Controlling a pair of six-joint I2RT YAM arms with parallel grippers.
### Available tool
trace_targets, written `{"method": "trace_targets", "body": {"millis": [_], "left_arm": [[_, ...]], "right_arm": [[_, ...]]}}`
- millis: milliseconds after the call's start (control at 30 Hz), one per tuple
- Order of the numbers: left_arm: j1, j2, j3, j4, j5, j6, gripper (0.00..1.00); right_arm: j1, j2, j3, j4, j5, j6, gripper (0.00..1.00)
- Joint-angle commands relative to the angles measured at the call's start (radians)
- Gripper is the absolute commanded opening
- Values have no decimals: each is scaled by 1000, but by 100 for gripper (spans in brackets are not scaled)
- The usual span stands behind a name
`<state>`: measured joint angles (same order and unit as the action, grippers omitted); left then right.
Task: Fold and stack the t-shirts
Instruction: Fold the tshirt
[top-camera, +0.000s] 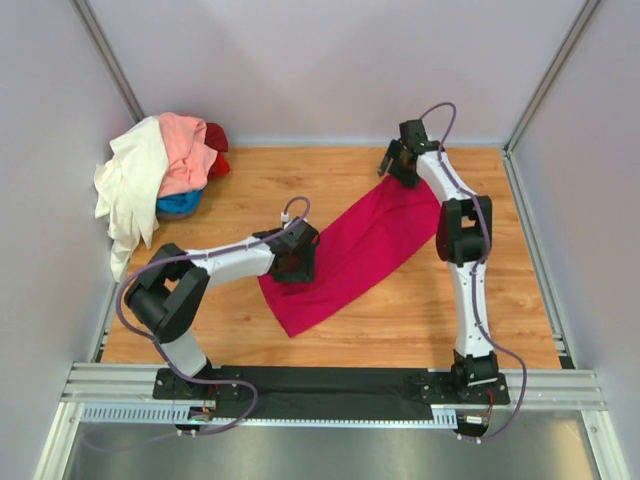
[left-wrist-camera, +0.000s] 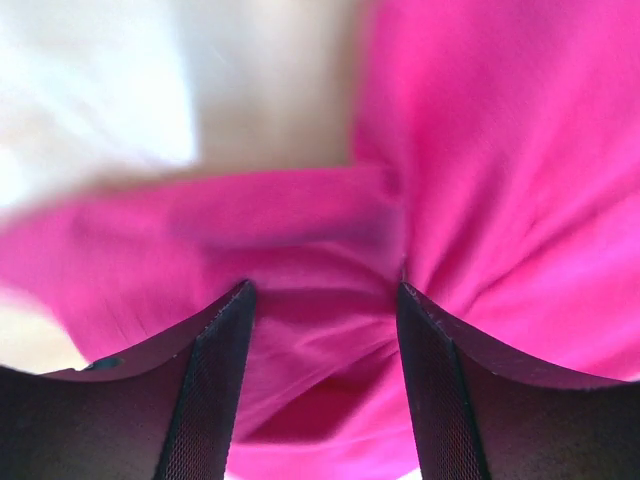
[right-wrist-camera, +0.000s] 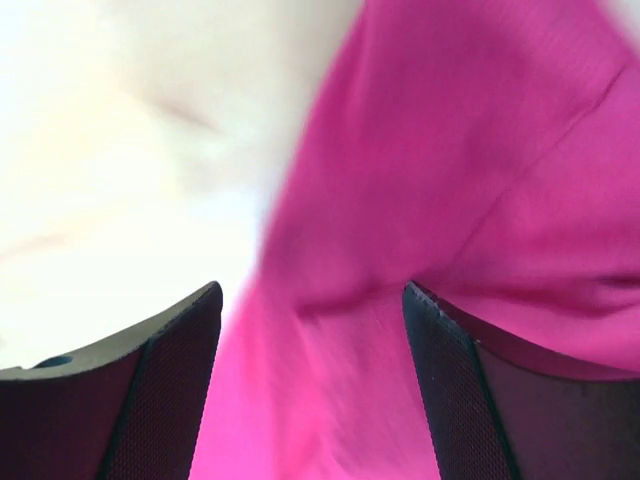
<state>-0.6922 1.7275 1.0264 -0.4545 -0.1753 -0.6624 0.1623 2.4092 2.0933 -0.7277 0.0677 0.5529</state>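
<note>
While the magenta t-shirt (top-camera: 350, 255) lies as a long band across the wooden table (top-camera: 420, 320), its ends are straddled by left gripper (left-wrist-camera: 320, 330) and right gripper (right-wrist-camera: 312, 330), both part-open, nothing clamped. Folding judged midway; both ends must be pinched next.

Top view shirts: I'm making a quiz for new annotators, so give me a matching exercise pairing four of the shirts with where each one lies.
Shirts:
1. magenta shirt
2. cream shirt
3. blue shirt
4. red shirt

Places:
a. tucked just right of the salmon shirt
b. spread diagonally across the middle of the table
c. draped over the table's left edge
d. peeking out from under the salmon shirt's near side

Pairs: 1-b, 2-c, 3-d, 4-a.
</note>
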Motion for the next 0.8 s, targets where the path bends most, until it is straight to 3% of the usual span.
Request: {"method": "trace_targets", "body": {"millis": [0,33,67,167,267,400,467,500,567,667,767], "left_arm": [[-82,-40,-101,-17,201,-176,66],[-152,-52,-104,-13,210,-198,66],[-185,-63,-95,-18,211,-232,66],[-295,-109,-28,-97,177,-269,68],[-349,-212,11,-209,125,-290,71],[-395,-391,81,-358,-9,-272,78],[-395,-411,147,-407,-117,-237,82],[-394,-424,164,-417,-162,-183,83],[-388,-422,161,-374,-249,-116,89],[-353,-375,155,-303,-253,24,89],[-316,-289,166,-228,-244,99,87]], "right_arm": [[75,249,398,-133,-205,-79,74],[106,292,554,-118,-314,-90,75],[120,319,582,-45,-350,-93,77],[148,271,446,191,-439,-65,81],[154,200,427,299,-492,-93,82],[152,87,427,321,-530,-149,83],[140,-71,332,402,-502,-154,84],[131,-125,201,430,-487,-151,84],[105,-281,93,438,-378,-154,85],[51,-419,-44,278,-139,-156,85],[-38,-459,-131,84,-29,-127,81]]}}
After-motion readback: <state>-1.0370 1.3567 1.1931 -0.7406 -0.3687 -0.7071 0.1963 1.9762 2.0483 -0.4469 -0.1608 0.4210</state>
